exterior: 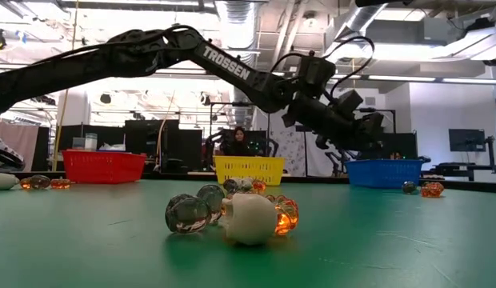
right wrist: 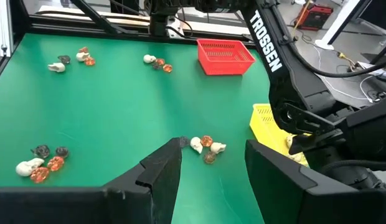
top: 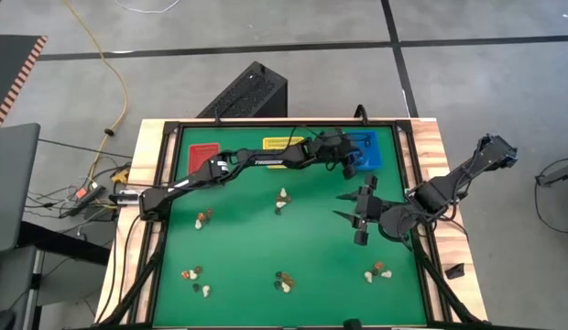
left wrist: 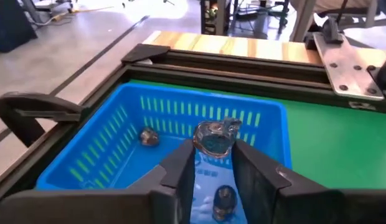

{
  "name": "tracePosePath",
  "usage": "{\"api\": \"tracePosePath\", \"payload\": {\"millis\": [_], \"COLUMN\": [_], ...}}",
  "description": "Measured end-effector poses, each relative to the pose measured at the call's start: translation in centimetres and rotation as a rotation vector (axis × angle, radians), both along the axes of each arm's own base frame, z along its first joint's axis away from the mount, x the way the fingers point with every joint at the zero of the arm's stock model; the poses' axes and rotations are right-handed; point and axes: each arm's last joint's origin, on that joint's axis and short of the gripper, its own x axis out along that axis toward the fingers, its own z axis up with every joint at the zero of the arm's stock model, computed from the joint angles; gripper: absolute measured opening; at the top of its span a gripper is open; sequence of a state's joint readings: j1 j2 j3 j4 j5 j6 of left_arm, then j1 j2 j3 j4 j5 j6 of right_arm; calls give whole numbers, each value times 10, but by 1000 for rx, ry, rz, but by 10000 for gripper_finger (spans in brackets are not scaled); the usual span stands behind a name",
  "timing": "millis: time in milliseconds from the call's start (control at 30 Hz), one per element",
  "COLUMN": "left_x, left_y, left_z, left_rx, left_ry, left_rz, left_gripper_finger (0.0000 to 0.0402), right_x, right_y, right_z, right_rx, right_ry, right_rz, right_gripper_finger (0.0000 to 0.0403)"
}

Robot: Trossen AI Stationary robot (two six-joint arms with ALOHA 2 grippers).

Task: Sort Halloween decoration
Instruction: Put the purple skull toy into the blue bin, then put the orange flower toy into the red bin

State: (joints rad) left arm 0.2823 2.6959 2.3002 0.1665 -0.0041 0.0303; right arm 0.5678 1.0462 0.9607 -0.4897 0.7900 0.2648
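Observation:
The Halloween decorations are tiny cream, orange and dark trinkets lying in small clusters on the green mat (top: 282,197), (top: 204,217), (top: 194,275), (top: 284,280), (top: 379,271). My left gripper (left wrist: 213,149) reaches over the blue bin (left wrist: 106,155), shut on a smoky glassy trinket (left wrist: 215,135). Other dark trinkets (left wrist: 148,135), (left wrist: 223,198) lie on the bin's floor. My right gripper (top: 344,206) hovers open above the mat at the right, its fingers pointing toward the table's left, touching nothing. My left gripper pinches the smoky glassy trinket (left wrist: 211,127) between its two fingertips (left wrist: 185,155). The trinket stands out past their ends. It is lifted clear, above the inside of the blue bin. The fingers slant downward toward the bin's far wall.
Red bin (top: 203,151), yellow bin (top: 279,147) and blue bin (top: 368,151) stand in a row along the mat's far edge. A black frame (top: 408,183) borders the mat. A cluster of trinkets (right wrist: 205,146) lies just ahead of my right gripper. A person sits behind the table (exterior: 236,142).

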Motion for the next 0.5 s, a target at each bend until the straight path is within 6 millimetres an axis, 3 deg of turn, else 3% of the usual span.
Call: {"api": "tracePosePath", "payload": {"millis": [300, 400, 500], "left_x": [-4, -14, -32], "left_y": [-2, -4, -9], "left_z": [8, 31, 70], "left_rx": [1, 34, 90], "left_ry": [73, 184, 312], "left_rz": [-6, -26, -30], "left_gripper_finger": [176, 184, 184], "right_x": [0, -2, -4], "right_y": [-2, -2, -1], "right_z": [1, 1, 0], "right_rx": [-43, -79, -108], "right_ry": [-16, -34, -36], "right_rz": [-59, -116, -141], "right_gripper_finger": [207, 207, 207]}}
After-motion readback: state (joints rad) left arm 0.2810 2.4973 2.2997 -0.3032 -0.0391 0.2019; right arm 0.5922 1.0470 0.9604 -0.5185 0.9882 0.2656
